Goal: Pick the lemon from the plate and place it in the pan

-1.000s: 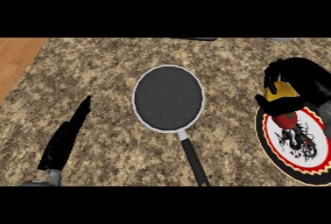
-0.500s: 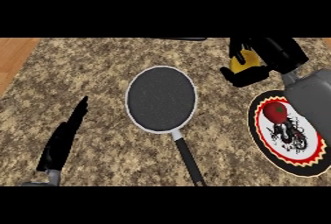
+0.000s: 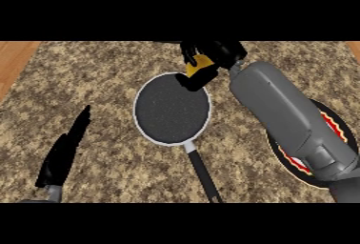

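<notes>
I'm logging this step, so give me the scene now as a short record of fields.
lemon: yellow, held in the right hand
right hand: curled round the lemon, at the pan's far rim
left hand: open, resting low at the view's left
pan: dark, nothing inside, handle towards the robot
plate: right of the pan, partly hidden by the right forearm

Yellow lemon above dark white-rimmed pan's far rim; patterned plate right.

no readable text, labels or numbers, plate bears only a pattern
</notes>
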{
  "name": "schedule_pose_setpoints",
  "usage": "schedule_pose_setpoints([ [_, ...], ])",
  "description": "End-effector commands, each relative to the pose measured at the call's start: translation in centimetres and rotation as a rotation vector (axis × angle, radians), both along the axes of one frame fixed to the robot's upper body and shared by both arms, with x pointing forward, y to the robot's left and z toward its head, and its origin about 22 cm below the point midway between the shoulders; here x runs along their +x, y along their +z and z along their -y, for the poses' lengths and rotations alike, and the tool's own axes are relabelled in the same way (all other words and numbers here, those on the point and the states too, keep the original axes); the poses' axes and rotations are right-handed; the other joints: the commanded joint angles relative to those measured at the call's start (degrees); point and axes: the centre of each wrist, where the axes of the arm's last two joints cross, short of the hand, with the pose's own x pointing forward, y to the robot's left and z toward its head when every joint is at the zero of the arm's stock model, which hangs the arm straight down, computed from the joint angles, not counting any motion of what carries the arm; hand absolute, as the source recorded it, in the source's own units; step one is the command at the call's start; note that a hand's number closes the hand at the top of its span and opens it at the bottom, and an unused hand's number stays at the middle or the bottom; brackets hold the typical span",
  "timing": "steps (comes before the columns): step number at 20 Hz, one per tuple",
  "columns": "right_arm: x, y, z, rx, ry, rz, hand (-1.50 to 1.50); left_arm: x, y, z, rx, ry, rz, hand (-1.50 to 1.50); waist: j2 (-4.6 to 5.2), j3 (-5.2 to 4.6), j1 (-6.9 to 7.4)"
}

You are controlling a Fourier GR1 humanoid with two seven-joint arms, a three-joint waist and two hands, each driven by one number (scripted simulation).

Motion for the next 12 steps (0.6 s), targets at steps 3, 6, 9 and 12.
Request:
schedule_pose_setpoints([
  [3, -0.6, -3.1, -7.2, -0.010, 0.070, -0.093, 1.50, 0.7, 0.8, -1.3, 0.011, 0.020, 0.002, 0.00, -0.07, 0.00, -0.87],
  [6, -0.6, -4.5, -7.7, -0.087, 0.037, -0.122, 1.50, 0.5, 0.1, -0.4, 0.005, -0.030, 0.010, 0.00, 0.76, -0.07, 1.88],
  [9, -0.5, -4.2, -8.2, -0.172, 0.054, -0.112, 1.50, 0.6, -0.3, 1.2, 0.009, -0.038, 0.008, 0.00, 0.74, -0.07, 2.06],
  [12, -1.4, -6.5, -8.2, -0.314, 0.120, -0.111, 1.50, 0.6, 0.3, 0.3, 0.007, -0.048, 0.006, 0.00, 0.73, -0.08, 2.93],
])
